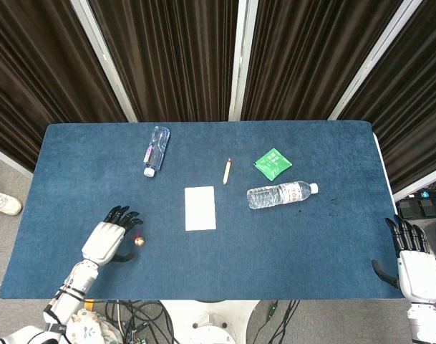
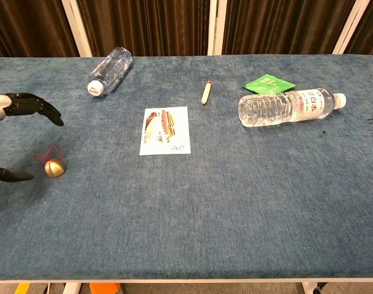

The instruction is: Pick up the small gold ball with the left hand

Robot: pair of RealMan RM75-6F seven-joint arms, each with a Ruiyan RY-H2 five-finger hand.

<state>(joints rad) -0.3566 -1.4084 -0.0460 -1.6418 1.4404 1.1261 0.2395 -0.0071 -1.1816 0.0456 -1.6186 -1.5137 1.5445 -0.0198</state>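
Observation:
The small gold ball [image 1: 139, 241] [image 2: 54, 168] with a red string loop lies on the blue table near the front left. My left hand [image 1: 110, 240] [image 2: 18, 122] hovers just left of the ball, open, its fingers [image 2: 42, 109] spread above the ball and its thumb [image 2: 11, 176] low beside it, touching nothing. Off the table's front right corner, my right hand [image 1: 414, 261] hangs open and idle.
A picture card [image 1: 200, 208] lies mid-table. Two clear bottles lie on their sides: one at the back left [image 1: 155, 150], one right of centre [image 1: 281, 194]. A pencil-like stick [image 1: 227, 170] and a green packet [image 1: 272, 163] lie toward the back.

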